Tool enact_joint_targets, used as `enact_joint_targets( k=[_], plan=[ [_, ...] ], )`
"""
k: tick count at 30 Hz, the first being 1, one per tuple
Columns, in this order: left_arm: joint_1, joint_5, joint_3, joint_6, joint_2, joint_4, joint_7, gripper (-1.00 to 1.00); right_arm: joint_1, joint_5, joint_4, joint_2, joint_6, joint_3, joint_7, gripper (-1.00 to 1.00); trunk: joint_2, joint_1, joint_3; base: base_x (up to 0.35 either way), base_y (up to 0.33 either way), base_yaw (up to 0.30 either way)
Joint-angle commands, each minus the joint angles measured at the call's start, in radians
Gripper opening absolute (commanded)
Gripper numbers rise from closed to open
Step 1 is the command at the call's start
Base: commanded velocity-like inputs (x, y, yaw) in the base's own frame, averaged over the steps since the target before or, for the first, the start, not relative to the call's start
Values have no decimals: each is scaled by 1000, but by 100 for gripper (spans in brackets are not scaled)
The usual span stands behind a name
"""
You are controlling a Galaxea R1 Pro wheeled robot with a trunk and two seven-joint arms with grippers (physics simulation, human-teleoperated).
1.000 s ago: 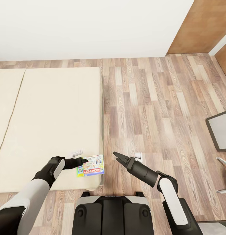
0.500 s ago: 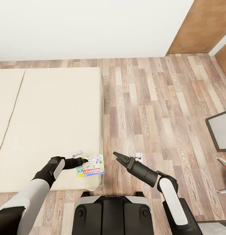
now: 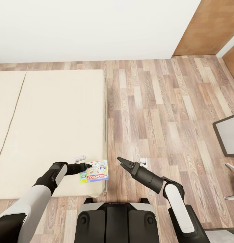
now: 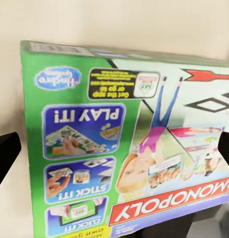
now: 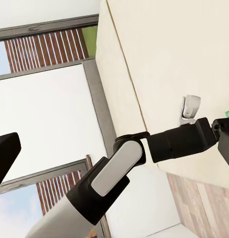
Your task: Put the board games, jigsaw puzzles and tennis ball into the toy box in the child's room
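1 board game (image 3: 94,171) sits beneath the open left gripper (image 3: 86,166); right gripper (image 3: 121,162) gapes empty.

Green-and-red cartoon-printed Monopoly box (image 3: 94,171) on the plain beige bed (image 3: 52,128), brown wood-plank floor (image 3: 157,108).

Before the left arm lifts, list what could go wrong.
1. The left gripper meets the Monopoly box only at its edge, so the box could tilt or slip out.
2. The box lies at the bed corner; a nudge might push it onto the floor.
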Motion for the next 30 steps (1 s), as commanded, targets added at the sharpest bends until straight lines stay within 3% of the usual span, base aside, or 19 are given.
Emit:
enact_joint_targets(
  k=[1,30],
  plan=[
    [0,2,4,8,0,-1,-5,100,0,2,0,1,4,-1,4,100,-1,1,-1,0,0,0],
    [0,-2,3,7,-17,0,-20,100,0,1,0,1,4,-1,4,100,-1,1,-1,0,0,0]
  ],
)
